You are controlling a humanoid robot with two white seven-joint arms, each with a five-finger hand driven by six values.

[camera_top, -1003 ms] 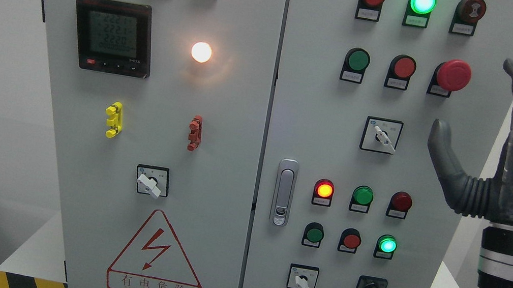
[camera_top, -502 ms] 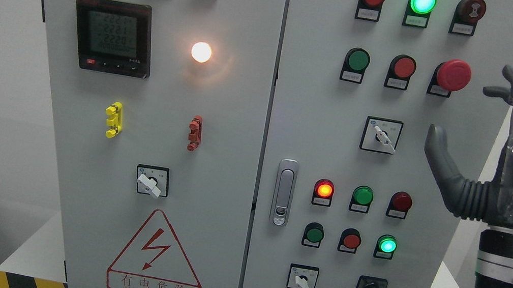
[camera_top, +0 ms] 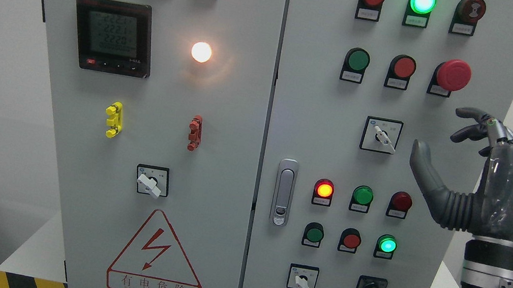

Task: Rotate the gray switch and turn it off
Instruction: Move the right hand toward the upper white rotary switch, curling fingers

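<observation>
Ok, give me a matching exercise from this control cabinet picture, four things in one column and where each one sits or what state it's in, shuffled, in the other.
Things:
1. digital meter
2. red mushroom button
3. right robot hand
4. door handle

Place or state:
A. beside the gray switch, not touching it
B. upper left door, screen lit
C. left edge of the right door, mid-height
D. upper right door, end of the second row

Pairs: 1-B, 2-D, 3-A, 4-C. The gray switch meant is the one in the middle of the right door.
</observation>
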